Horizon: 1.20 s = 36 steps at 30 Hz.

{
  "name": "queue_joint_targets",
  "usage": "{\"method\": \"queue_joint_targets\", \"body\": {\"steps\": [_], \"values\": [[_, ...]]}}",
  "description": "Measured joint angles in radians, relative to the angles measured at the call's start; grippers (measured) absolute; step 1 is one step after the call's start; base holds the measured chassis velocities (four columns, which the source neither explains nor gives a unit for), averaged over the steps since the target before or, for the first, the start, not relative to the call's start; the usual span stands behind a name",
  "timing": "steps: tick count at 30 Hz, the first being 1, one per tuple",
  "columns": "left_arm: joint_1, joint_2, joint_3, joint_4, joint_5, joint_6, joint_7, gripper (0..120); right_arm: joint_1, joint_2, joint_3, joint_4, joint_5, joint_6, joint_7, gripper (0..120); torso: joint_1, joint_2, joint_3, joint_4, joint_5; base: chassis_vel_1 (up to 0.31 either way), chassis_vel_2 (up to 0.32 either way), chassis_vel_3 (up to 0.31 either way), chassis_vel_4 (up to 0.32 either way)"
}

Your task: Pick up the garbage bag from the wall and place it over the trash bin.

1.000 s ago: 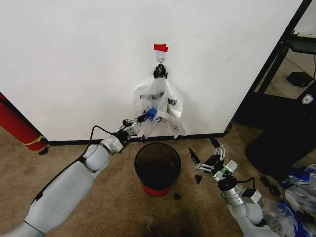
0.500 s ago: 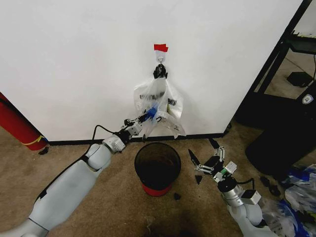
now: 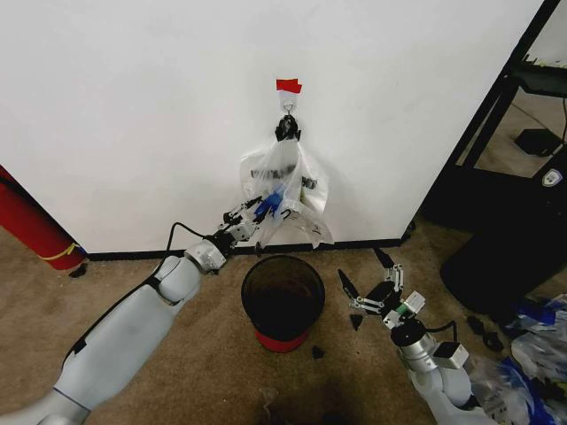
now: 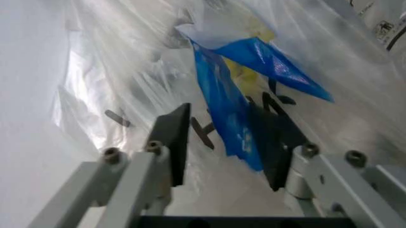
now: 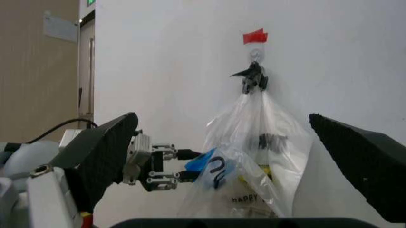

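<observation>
So I've got the garbage bag (image 3: 285,197) hanging on the wall (image 3: 133,115) hook under red tape, crinkly translucent plastic, trash bin (image 3: 282,301) upright right below.

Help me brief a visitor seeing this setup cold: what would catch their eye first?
Probably the garbage bag, hanging from a hook under red tape on the white wall, with the left gripper open at its blue patch. Below stands the black trash bin with its red base; the right gripper waits open beside it.
</observation>
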State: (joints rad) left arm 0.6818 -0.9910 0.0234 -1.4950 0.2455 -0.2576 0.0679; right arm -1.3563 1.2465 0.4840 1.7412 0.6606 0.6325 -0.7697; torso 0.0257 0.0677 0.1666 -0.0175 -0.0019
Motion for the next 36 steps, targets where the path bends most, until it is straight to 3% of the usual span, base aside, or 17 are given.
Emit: {"method": "queue_joint_targets", "body": {"steps": [10,15,21,25,30,36], "values": [[0.008,-0.007,-0.003,-0.006,0.001,-0.004,-0.012,0,0.001,0.001,-0.001,0.002,0.0,0.0,0.0,100,0.0,0.0,0.0,0.0,0.0,0.0,0.0,0.0,0.0],[0.03,-0.004,-0.012,-0.039,-0.047,0.0,-0.029,0,0.003,0.001,-0.001,0.002,0.0,0.0,0.006,100,0.0,0.0,0.0,-0.0001,0.0,0.0,0.0,0.0,0.0],[0.131,0.008,-0.023,-0.163,-0.349,0.004,-0.064,0,0.015,-0.002,-0.012,0.01,0.031,-0.003,0.043,100,0.0,0.0,0.0,0.0002,0.0001,0.0,0.0,0.0,0.0],[0.194,-0.017,-0.035,-0.218,-0.53,-0.019,-0.091,0,0.037,-0.009,-0.029,0.028,0.074,-0.014,0.086,100,0.0,0.0,0.0,0.0,0.0001,0.0,0.0,0.0,0.0],[0.221,-0.037,-0.049,-0.236,-0.625,-0.055,-0.096,0,0.07,-0.03,-0.066,0.052,0.082,-0.05,0.17,100,0.0,0.0,0.0,0.0,0.0001,0.0,0.0,0.0,0.0],[0.211,-0.049,-0.024,-0.26,-0.7,-0.061,-0.093,0,0.174,-0.106,-0.116,0.077,-0.017,-0.136,0.313,100,0.0,0.0,0.0,-0.0006,-0.0002,0.0,0.0,0.0,0.0]]}}
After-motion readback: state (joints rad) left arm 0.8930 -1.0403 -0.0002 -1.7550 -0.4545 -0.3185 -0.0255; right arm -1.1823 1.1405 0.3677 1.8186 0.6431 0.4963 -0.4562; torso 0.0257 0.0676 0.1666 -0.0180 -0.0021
